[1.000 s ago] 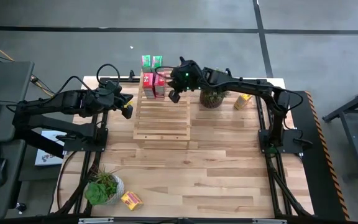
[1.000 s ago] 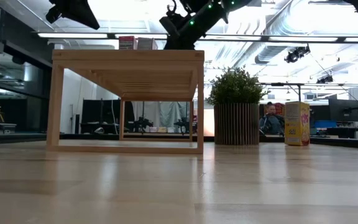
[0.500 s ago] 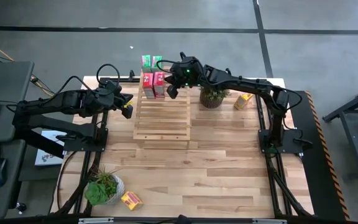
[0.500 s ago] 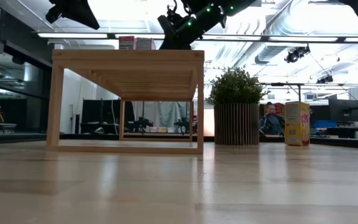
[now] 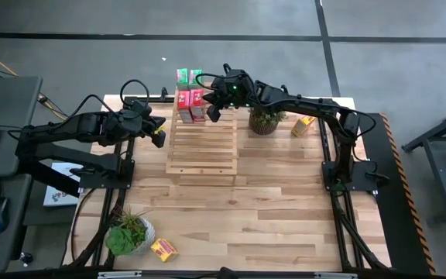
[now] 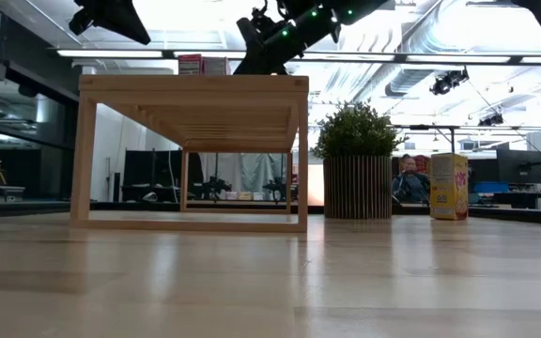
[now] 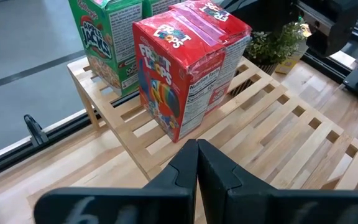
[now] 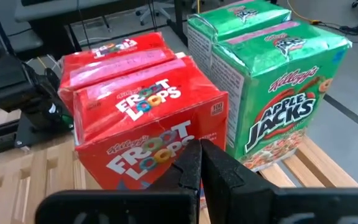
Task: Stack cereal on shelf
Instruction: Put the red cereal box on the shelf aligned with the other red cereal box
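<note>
Right gripper (image 5: 214, 114) closed, empty, just beside red boxes (image 5: 191, 105) on shelf (image 5: 202, 147); left gripper (image 5: 159, 137) closed, empty, waiting beside shelf.

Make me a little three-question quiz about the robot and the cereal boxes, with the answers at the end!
1. True or false: the red boxes stand on the shelf.
2. Which boxes are not on the shelf yet? A green, B red, C yellow.
3. Fill in: the right gripper is right beside the ____ boxes, fingers shut.

Key: 1 true. 2 C: one yellow box lies by the round planter, the other yellow box by the leafy plant. 3 red.
</note>
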